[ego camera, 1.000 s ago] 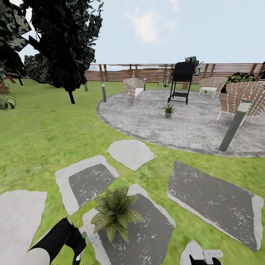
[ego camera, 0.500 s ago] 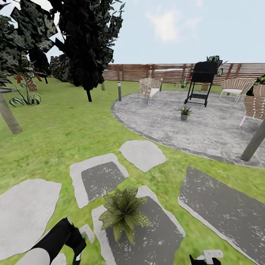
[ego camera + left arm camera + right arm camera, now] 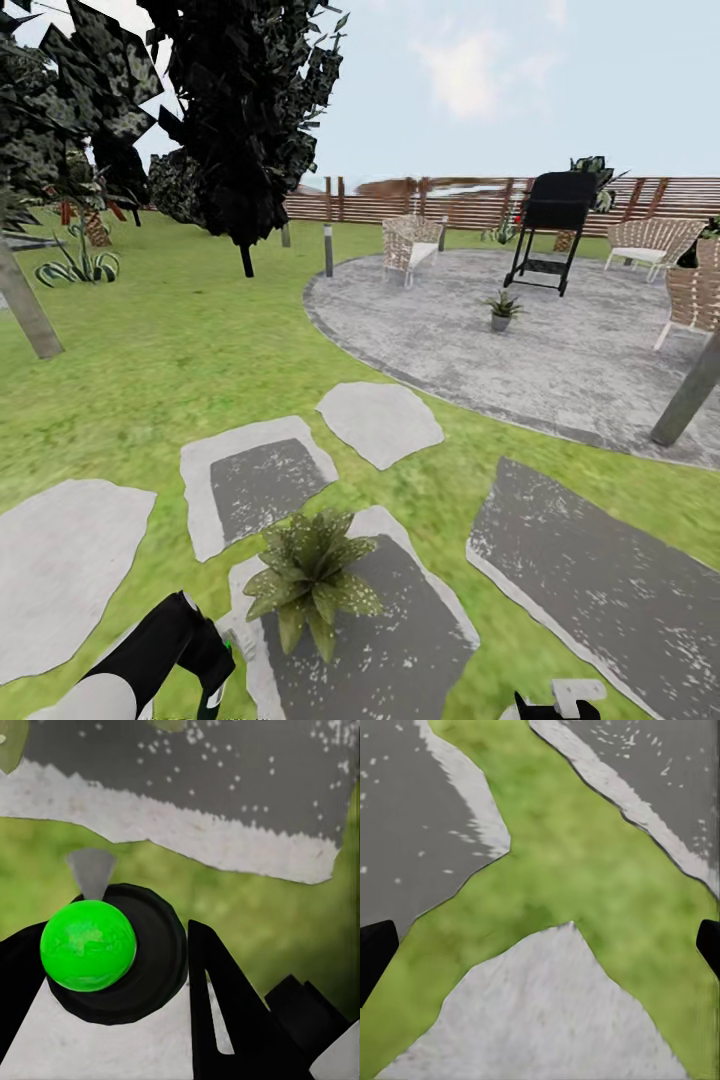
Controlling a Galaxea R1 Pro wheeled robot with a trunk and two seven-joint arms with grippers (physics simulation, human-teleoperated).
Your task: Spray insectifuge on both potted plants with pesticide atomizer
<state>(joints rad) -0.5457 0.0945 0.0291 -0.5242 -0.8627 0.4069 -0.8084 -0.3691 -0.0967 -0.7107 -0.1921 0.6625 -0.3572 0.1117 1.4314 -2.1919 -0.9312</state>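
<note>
One potted plant, a speckled green rosette, stands on a dark stepping stone just ahead of me. The other potted plant sits in its grey pot on the round patio of the garden. My left gripper is low at the near left of the close plant. In the left wrist view that gripper is shut on the pesticide atomizer, seen end-on as a dark round body with a bright green ball. My right gripper hangs open over grass and stones, with nothing between its fingers.
Pale stepping stones lie in the lawn between me and the patio. On the patio stand a black grill and wicker chairs. A grey post rises at the right, dark trees at the left, a slatted fence behind.
The whole picture has shifted rightward over the second, then slightly left and down: the camera moved. Both arms keep their places in the view, and the left gripper's hold is unchanged.
</note>
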